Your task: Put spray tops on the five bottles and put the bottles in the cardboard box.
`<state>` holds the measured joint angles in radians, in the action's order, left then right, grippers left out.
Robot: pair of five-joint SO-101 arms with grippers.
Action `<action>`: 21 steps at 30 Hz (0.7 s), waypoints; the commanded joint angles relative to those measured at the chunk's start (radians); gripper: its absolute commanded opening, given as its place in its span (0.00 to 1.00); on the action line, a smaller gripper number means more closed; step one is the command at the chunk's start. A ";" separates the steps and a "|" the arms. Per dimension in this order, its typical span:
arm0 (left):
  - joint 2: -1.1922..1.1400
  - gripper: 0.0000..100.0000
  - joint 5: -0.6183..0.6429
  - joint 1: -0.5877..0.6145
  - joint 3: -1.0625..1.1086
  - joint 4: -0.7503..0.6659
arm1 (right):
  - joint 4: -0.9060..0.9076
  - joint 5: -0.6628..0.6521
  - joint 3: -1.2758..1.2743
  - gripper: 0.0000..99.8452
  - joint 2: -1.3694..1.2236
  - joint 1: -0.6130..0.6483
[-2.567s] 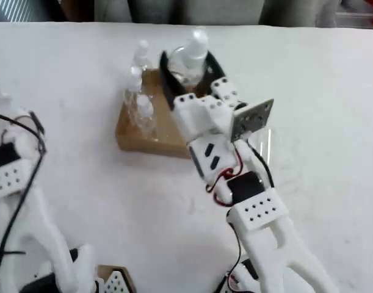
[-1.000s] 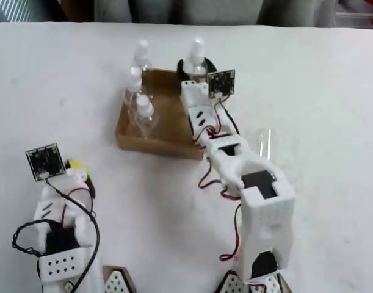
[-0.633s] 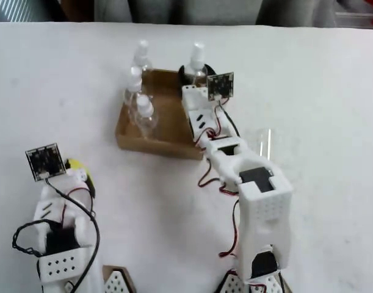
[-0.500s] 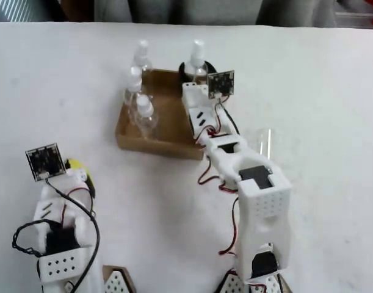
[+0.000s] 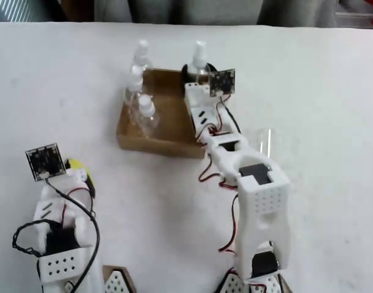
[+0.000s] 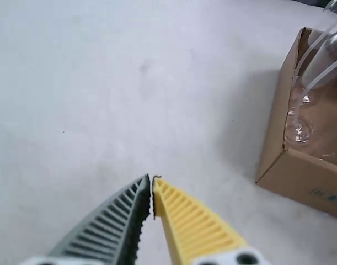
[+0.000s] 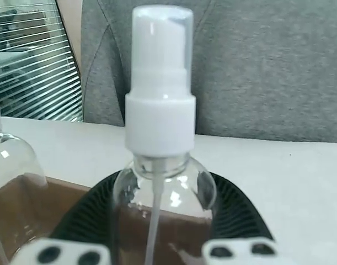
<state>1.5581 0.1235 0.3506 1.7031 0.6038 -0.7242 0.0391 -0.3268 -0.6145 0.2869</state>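
fingers of the left arm are at the near left part of the counter, low over its white surface and well apart from the cardboard box. the grey one and the yellow one meet at the tips, with nothing between them. more to the right, toward the far side of the counter, stands the cardboard box, open on top. 3 bottles with white spray tops stand in a row along its left side. at the far right corner of the box is a 4th bottle, upright and clear, with its spray top on. fingers of the right arm, black and curved, are closed around its body from both sides. i cannot tell if this bottle touches the floor of the box. right of this arm, a thin clear object lies on the counter, too faint to name.
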 commanded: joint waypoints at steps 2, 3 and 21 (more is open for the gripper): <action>0.019 0.02 0.003 -0.015 -0.006 -0.017 | 0.002 -0.009 0.048 0.02 0.018 -0.010; 0.019 0.02 0.003 -0.015 -0.006 -0.015 | 0.002 -0.009 0.048 0.02 0.018 -0.010; 0.019 0.02 0.003 -0.015 -0.006 -0.015 | 0.074 -0.009 0.043 0.05 0.027 -0.002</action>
<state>1.5581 0.1235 0.3506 1.7031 0.6038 -0.6552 0.0391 -0.3268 -0.6130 0.2869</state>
